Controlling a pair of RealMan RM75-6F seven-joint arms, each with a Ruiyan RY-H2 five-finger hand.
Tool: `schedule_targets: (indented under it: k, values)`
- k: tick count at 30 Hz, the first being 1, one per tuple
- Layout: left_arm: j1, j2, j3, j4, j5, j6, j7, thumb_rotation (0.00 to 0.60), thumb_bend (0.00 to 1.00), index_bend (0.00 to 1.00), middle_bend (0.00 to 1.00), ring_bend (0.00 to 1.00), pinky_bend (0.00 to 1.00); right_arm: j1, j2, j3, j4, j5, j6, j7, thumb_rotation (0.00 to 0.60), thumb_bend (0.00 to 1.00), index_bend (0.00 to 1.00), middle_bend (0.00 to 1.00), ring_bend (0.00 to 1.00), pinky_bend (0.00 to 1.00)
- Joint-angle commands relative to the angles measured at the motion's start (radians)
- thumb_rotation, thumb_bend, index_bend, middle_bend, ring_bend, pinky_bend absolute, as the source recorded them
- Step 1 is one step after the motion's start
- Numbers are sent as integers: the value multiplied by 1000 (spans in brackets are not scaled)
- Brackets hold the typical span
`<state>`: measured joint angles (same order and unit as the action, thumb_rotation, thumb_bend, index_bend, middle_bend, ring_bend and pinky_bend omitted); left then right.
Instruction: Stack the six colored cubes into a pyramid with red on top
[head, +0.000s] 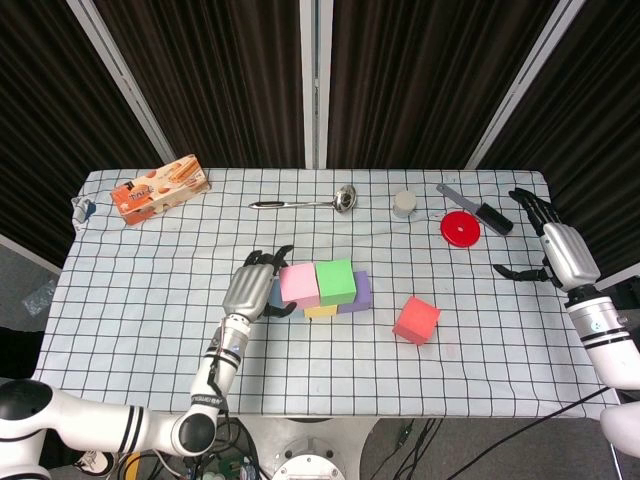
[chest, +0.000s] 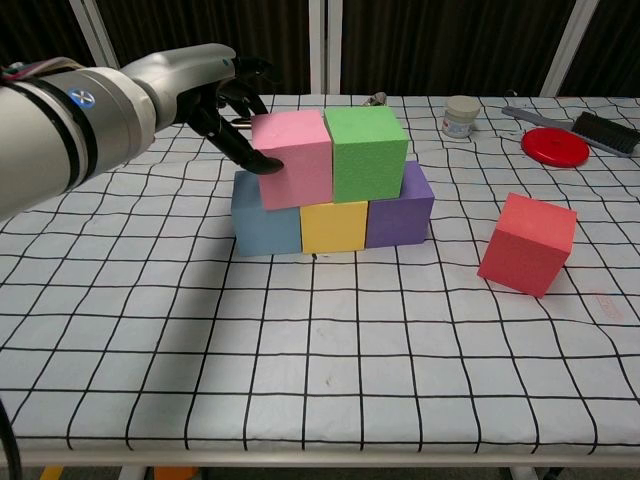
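Note:
Blue (chest: 262, 225), yellow (chest: 334, 226) and purple (chest: 400, 215) cubes form a row mid-table. On them sit a pink cube (chest: 295, 158) and a green cube (chest: 365, 152), side by side. My left hand (chest: 200, 85) grips the pink cube (head: 298, 284) from its left, thumb on the near face and fingers behind the far corner. The red cube (chest: 528, 244) lies tilted on the cloth to the right of the stack, also red cube (head: 417, 320) in the head view. My right hand (head: 560, 250) hovers open at the table's right edge, far from the cubes.
Along the back of the table lie a snack box (head: 158, 188), a ladle (head: 305, 203), a small white jar (head: 404, 204), a red disc (head: 460, 229) and a black brush (head: 480, 211). The checked cloth covers the table (head: 150, 330).

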<state>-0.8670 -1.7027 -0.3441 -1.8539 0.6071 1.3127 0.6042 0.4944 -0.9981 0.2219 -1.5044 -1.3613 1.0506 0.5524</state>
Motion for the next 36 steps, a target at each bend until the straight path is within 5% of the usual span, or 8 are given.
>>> schedule_targets:
  k: [1, 16, 36]
  values:
    - [0, -1, 1, 0, 1, -1, -1, 600, 196, 86, 254, 154, 81, 0, 0, 0, 0, 0, 0, 1, 600, 89, 0, 0, 0, 0]
    - [5, -1, 14, 1, 38, -1, -4, 600, 193, 87, 240, 123, 80, -2, -3, 0, 5, 3, -4, 3, 600, 89, 0, 0, 0, 0]
    - [10, -12, 24, 17, 83, 9, 2, 600, 193, 108, 368, 123, 80, -2, -9, 0, 16, 15, -16, 4, 600, 89, 0, 0, 0, 0]
